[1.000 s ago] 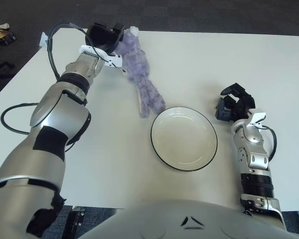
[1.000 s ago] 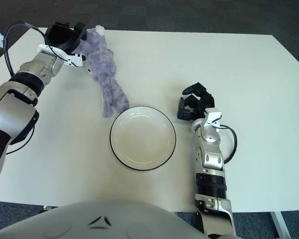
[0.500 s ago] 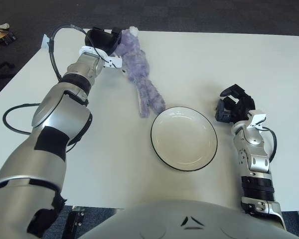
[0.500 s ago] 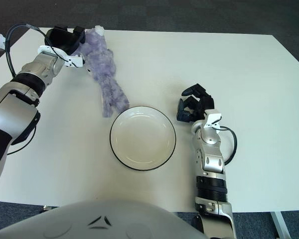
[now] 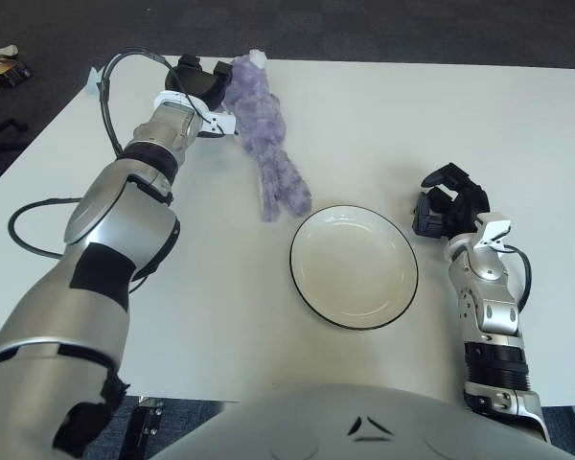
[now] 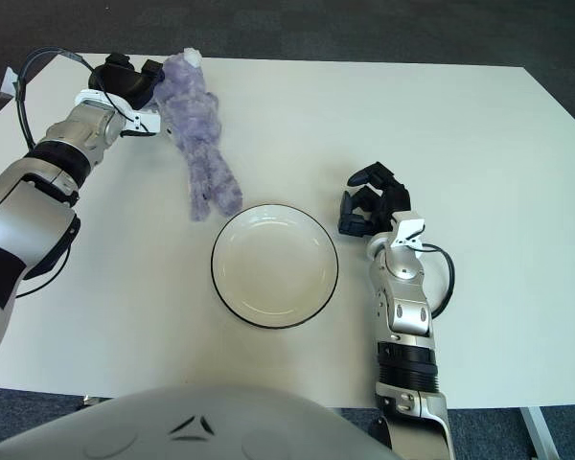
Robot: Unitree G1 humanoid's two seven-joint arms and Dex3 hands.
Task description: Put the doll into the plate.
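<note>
Since a second ago, the doll's legs have swung a little toward the left edge of the desk, away from the plate. One purple plush doll lies near the far left corner, my left hand beside its head end with opening fingers. One empty white plate sits mid-desk. My right hand shows just right of it, fingers curled around nothing.
</note>
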